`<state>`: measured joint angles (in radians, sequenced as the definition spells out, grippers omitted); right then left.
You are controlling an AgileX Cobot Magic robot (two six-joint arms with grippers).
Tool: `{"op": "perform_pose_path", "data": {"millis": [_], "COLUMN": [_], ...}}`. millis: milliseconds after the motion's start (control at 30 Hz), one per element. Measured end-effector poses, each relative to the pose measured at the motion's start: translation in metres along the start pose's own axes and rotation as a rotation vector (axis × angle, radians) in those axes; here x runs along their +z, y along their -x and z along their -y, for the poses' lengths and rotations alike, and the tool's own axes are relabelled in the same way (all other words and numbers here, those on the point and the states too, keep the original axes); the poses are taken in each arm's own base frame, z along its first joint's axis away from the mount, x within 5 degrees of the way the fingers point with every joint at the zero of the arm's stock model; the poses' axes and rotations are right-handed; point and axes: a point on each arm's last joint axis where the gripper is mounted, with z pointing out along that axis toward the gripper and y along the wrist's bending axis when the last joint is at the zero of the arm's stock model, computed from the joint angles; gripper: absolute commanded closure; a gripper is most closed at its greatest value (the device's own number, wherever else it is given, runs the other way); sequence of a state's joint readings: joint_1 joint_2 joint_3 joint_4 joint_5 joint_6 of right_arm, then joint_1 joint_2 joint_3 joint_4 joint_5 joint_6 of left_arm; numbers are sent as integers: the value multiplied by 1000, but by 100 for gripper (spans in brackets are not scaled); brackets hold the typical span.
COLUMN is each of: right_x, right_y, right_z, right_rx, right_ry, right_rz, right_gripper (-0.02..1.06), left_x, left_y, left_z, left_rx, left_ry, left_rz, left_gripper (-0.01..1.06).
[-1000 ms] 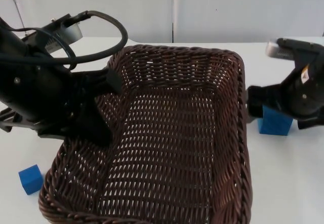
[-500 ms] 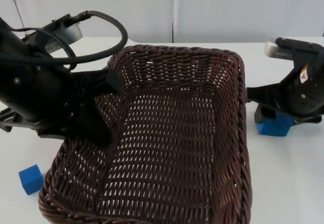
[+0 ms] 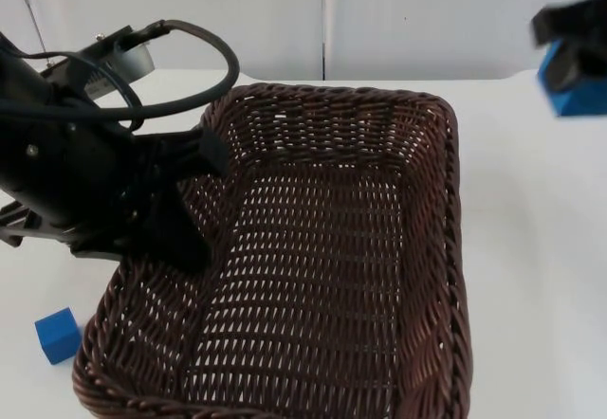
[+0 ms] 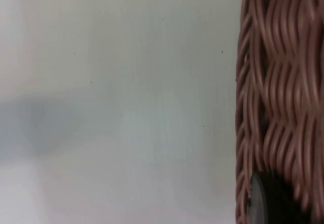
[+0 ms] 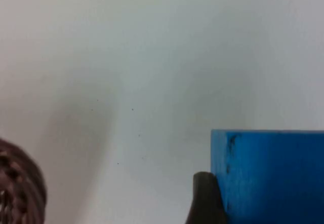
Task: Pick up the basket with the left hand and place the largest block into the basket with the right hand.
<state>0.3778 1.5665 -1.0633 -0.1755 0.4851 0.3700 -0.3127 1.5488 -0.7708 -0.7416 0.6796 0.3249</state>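
Left gripper (image 3: 185, 220) is clamped on the left rim of the basket (image 3: 313, 248), holding it still on the table; the weave (image 4: 278, 97) sits right against its fingertip. Basket mouth faces up, nothing in it.

Right gripper (image 3: 569, 54) is high at the right edge, jaws closed on the big block (image 3: 577, 85). Its wrist view has the block (image 5: 268, 176) pressed to a fingertip (image 5: 205, 198), white table (image 5: 126, 57) far beneath, and a bit of basket rim (image 5: 20, 183) off to one side. Block is in the air, well right of the basket and apart from it.

A small block (image 3: 58, 334) lies on the table just outside the basket's near-left corner. Not the one wanted; leave it.

Step in hand, as I read it: carry the big block over the basket and let go inside.

Doing it well: travel left while high, pass above the right rim rather than at it, and stop over the middle of the floor. Lower before opening so the block does not bounce on the wicker. Keep the left arm steady.

Room: centre and right half of the basket are free. Left arm crowds the left rim, so stay off that side. Right rim is the edge to clear.
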Motion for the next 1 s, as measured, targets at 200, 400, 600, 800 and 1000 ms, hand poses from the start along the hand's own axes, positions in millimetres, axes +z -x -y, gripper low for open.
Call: {"op": "perform_pose_path", "data": {"millis": [200,400,600,800,1000], "right_x": [-59,-103,-123,-126,-126], "right_y": [3,-3,-6,-6,-6], "right_z": [6,12,15,16,16], "right_rx": [1,-20,-23,-22,-22], "right_ry": [-11,-22,-21,-20,-20], "right_rz": [45,69,96,101,101], "right_gripper": [105,105,105,105,105], "left_x": [0,0,0,0,0], "left_y": [0,0,0,0,0], "left_z": [0,0,0,0,0], "left_rx": [0,0,0,0,0], "left_ry": [0,0,0,0,0], "left_rz": [0,0,0,0,0], "left_gripper": [105,105,105,105,105]}}
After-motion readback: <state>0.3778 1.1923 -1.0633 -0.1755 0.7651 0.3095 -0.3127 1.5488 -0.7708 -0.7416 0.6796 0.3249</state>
